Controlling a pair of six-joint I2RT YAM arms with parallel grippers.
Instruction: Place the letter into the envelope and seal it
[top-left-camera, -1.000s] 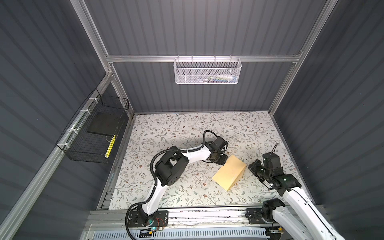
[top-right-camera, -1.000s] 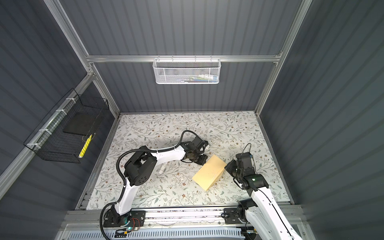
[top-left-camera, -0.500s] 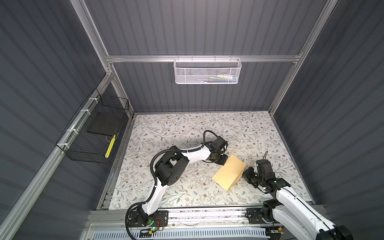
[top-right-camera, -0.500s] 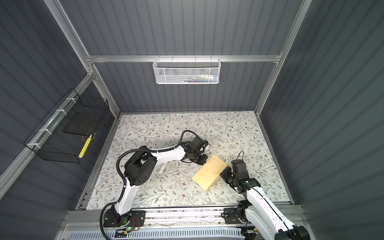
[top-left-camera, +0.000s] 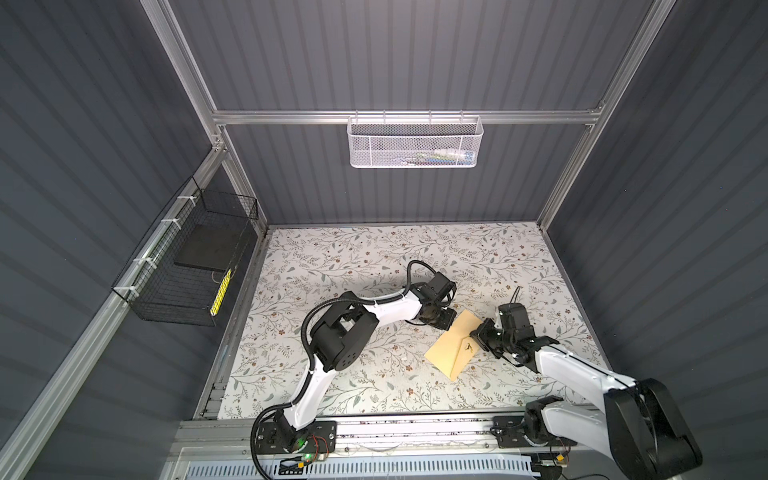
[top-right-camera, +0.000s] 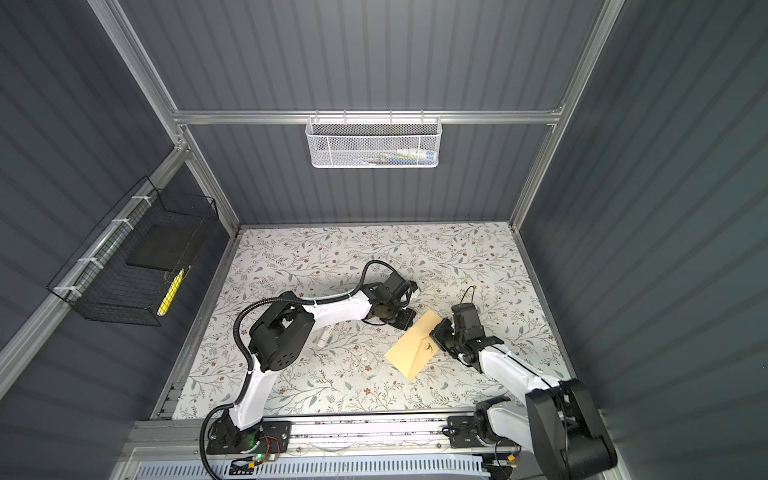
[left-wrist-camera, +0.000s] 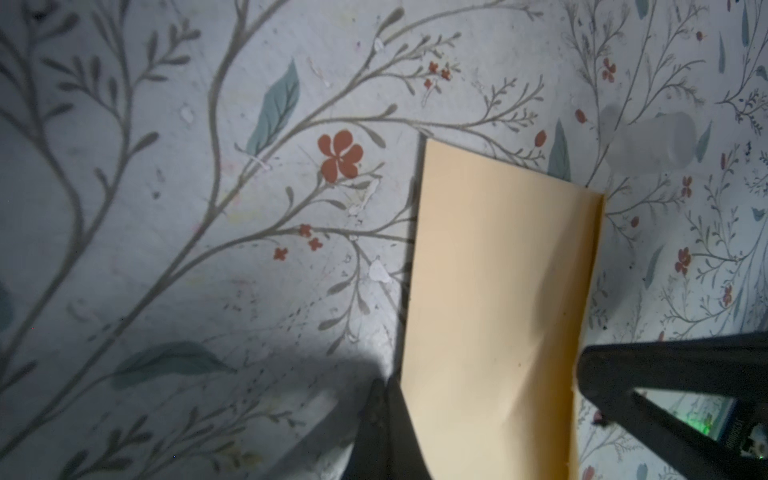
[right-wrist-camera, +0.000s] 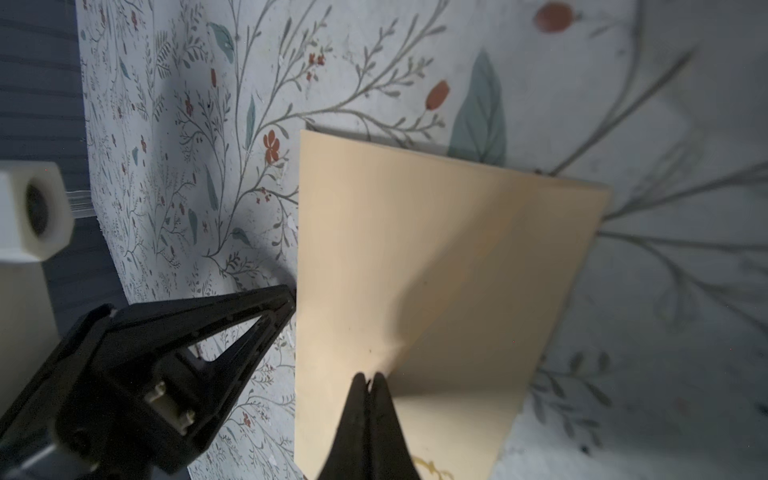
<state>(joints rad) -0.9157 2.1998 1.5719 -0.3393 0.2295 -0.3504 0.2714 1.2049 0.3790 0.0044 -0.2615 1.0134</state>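
The tan envelope (top-left-camera: 449, 353) lies on the floral bench (top-left-camera: 332, 270), right of centre in both top views. The right gripper (right-wrist-camera: 369, 376) has its fingers pressed together, tips resting on the envelope where a crease begins. Farther back, the left gripper (left-wrist-camera: 383, 384) also has its fingers pressed together, tips against the envelope's edge near its far corner. A white mesh basket (top-left-camera: 415, 141) hangs on the back wall.

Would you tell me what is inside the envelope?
Only the tan outside of the envelope shows, in every view. Its paper hides any contents, so whether the letter is inside cannot be told.
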